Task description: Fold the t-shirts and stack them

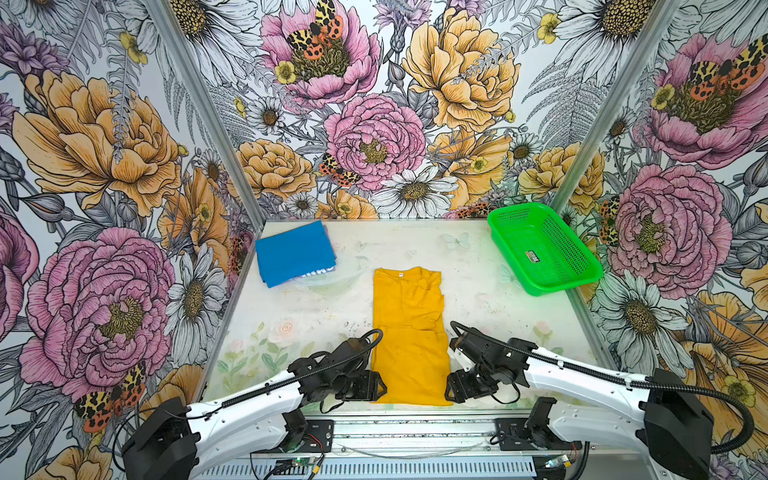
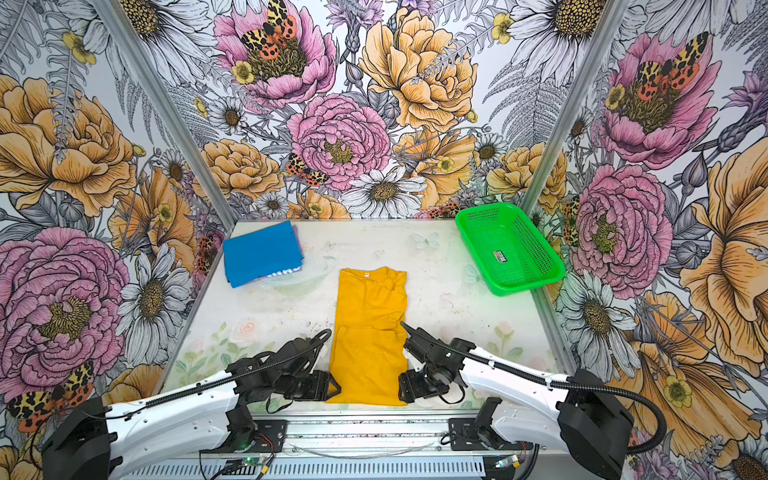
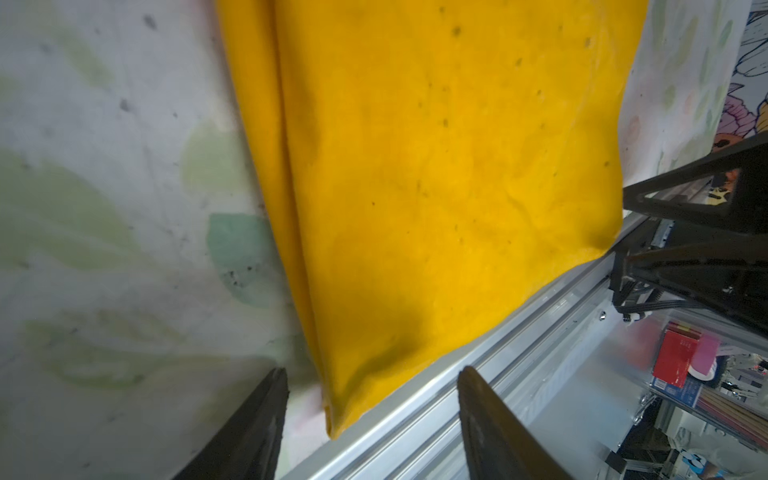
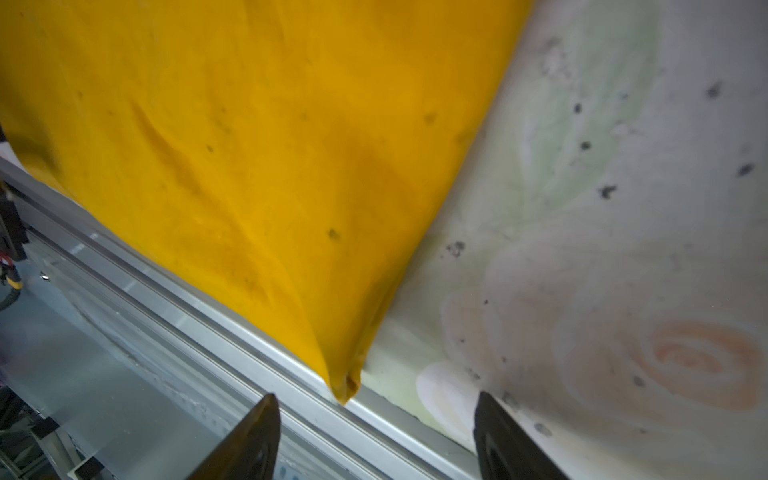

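Both arms' jaws gape around the mustard-yellow t-shirt (image 1: 409,332) at its near hem corners — lined up to fold it, I reckon

Three walls papered in a bold floral wallpaper (image 1: 374,124) fill most of both top views — large pink and orange peonies, white daisies, grey ferns (a spotted orange-and-yellow moth (image 1: 316,37) sits on the pink bloom at upper centre). Two slanted silver aluminium corner posts (image 1: 205,108) run from the top edge down to the back corners of the pale white tabletop (image 1: 478,299) in the lower centre, its surface printed with faded roses and green leaves and flecked with dark specks. Along the bottom edge lies a ribbed silver aluminium rail (image 1: 415,428). The light is bright and even — colours read clearly everywhere.
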`<state>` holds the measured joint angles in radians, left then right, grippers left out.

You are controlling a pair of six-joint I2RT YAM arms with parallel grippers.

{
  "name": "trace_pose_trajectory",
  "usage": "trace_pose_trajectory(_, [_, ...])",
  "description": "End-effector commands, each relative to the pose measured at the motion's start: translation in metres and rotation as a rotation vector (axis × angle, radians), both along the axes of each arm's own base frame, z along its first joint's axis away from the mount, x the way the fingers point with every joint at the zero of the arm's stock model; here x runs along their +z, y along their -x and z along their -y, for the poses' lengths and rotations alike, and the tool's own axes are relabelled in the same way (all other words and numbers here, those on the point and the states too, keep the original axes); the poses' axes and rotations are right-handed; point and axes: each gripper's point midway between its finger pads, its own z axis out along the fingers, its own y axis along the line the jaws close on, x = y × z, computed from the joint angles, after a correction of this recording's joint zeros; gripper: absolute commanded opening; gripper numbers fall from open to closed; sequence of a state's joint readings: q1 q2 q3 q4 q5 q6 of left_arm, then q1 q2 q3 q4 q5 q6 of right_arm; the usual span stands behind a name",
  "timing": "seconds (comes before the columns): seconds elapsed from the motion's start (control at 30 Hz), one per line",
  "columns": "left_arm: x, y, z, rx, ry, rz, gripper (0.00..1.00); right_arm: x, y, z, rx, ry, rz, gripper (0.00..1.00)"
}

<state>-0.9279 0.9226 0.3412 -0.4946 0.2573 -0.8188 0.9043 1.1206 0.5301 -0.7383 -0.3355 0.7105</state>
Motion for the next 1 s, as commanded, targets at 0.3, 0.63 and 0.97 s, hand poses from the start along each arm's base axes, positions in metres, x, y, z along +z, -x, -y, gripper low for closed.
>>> trace_pose_trajectory(0.3, [-0.019, 0.016, -0.006, -0.017, -0.084, -0.067, 0.42, -0.005, 0.01, -0.024, 0.046, -0.073, -0.005, 0.38])
trace_pose_trajectory(0.63, [0.004, 0.008, 0.0, -0.003, -0.03, -0.03, 0.0, 0.015, -0.001, -0.026, 0.013, -0.113, 0.02, 0.0])
trace_pose_trajectory(0.97, [0.073, -0.057, 0.02, 0.016, 0.109, 0.105, 0.0, 0.096, -0.067, -0.037, -0.037, -0.299, 0.156, 0.0])
